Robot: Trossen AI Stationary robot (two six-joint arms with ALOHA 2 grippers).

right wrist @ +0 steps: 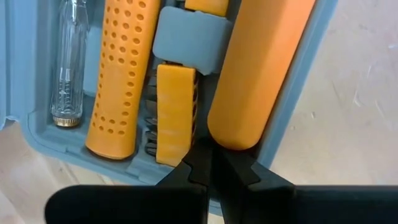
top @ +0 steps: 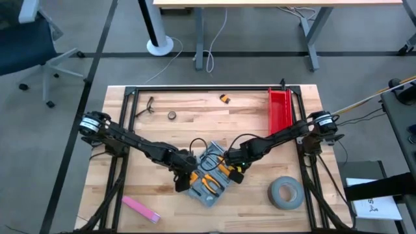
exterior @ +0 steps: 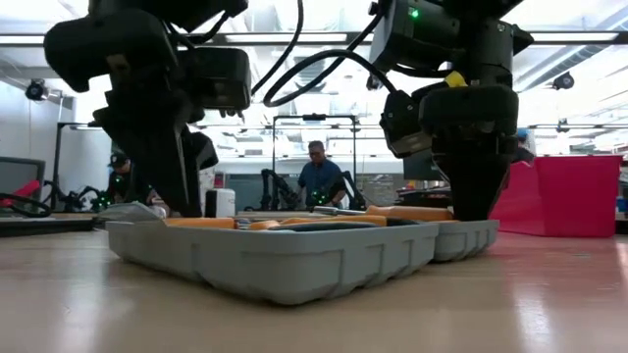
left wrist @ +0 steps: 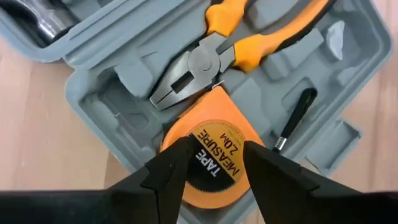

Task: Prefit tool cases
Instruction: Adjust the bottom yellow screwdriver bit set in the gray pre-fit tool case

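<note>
Left hand (left wrist: 211, 165) straddling tape measure (left wrist: 211, 155), right hand (right wrist: 211, 165) closed over tool case (top: 211, 177)

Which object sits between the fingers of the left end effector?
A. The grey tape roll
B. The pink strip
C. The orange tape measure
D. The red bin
C: in the left wrist view, the left end effector has one dark finger on each side of the round orange tape measure, which lies in the open tool case just below the pliers.

Tool case (top: 209, 177) mid-tabletop (top: 162, 143), pliers (left wrist: 205, 59) and tape measure (left wrist: 214, 152) inside; tape roll (top: 286, 193) right (bin (top: 279, 109) behind).
</note>
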